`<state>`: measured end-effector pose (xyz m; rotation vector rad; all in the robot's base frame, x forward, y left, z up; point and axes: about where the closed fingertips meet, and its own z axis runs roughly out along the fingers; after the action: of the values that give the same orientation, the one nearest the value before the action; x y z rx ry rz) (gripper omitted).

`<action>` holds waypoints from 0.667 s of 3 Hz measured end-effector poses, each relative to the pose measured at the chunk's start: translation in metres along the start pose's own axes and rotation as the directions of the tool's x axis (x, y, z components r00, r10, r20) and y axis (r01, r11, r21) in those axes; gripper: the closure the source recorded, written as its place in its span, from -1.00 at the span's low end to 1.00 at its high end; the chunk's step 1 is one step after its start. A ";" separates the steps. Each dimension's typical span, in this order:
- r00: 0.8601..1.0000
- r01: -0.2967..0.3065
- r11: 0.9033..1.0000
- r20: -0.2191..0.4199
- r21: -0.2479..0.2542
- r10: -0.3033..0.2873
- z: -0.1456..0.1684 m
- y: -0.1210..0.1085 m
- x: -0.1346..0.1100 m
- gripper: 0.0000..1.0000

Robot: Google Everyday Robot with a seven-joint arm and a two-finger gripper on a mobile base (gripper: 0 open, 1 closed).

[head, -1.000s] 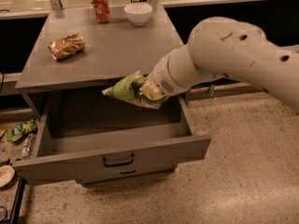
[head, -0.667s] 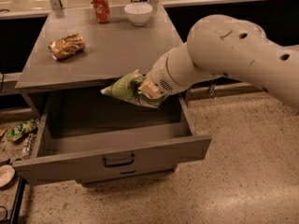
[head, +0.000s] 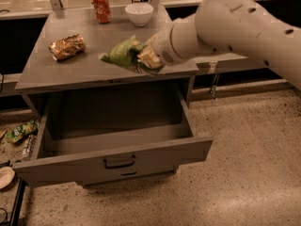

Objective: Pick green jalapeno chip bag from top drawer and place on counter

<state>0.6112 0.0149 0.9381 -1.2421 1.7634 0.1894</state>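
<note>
The green jalapeno chip bag (head: 123, 53) is held in my gripper (head: 143, 60), lifted above the front right part of the counter (head: 61, 74). The gripper is shut on the bag's right end, with the bag sticking out to the left. My white arm comes in from the upper right. The top drawer (head: 117, 161) stands pulled open below, with its dark handle (head: 119, 162) on the front panel, and its inside shows no items.
A golden-brown shiny bag (head: 67, 46) lies on the counter's left. A red can (head: 101, 7) and a white bowl (head: 139, 13) stand at the counter's back. A small bright-green bag (head: 19, 131) lies on the floor at left.
My gripper has lifted the green bag up from over the drawer's back edge to above the counter top. The view has not shifted.
</note>
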 end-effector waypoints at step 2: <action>0.995 -0.032 0.998 0.095 0.047 0.027 0.093 -0.085 -0.024 0.55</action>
<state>0.7362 0.0450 0.9362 -1.1547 1.6961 0.2180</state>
